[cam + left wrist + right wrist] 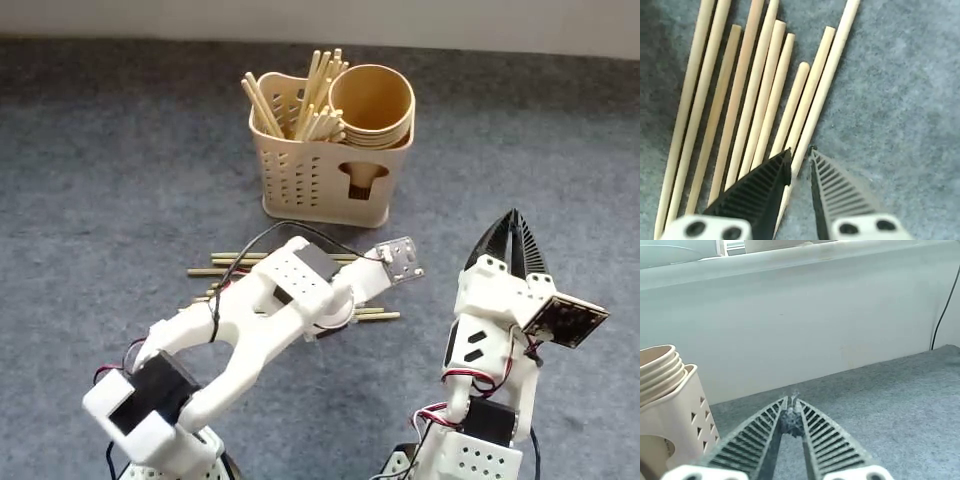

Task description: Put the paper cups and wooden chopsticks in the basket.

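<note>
A beige perforated basket point(325, 175) stands at the back with several wooden chopsticks point(315, 90) and stacked paper cups point(372, 100) inside. More chopsticks point(228, 262) lie loose on the grey carpet in front of it, under my left arm point(285, 290). In the left wrist view my left gripper point(800, 152) is narrowly open, its tips straddling the middle part of one loose chopstick point(822, 85) in the row. My right gripper point(515, 222) is raised at the right, shut and empty, aimed past the basket point(680, 425) and cups point(657, 372).
Grey carpet point(120, 150) covers the whole work surface, with free room left and right of the basket. A white wall point(815, 315) rises behind, and a black cable point(941, 297) hangs at its far side.
</note>
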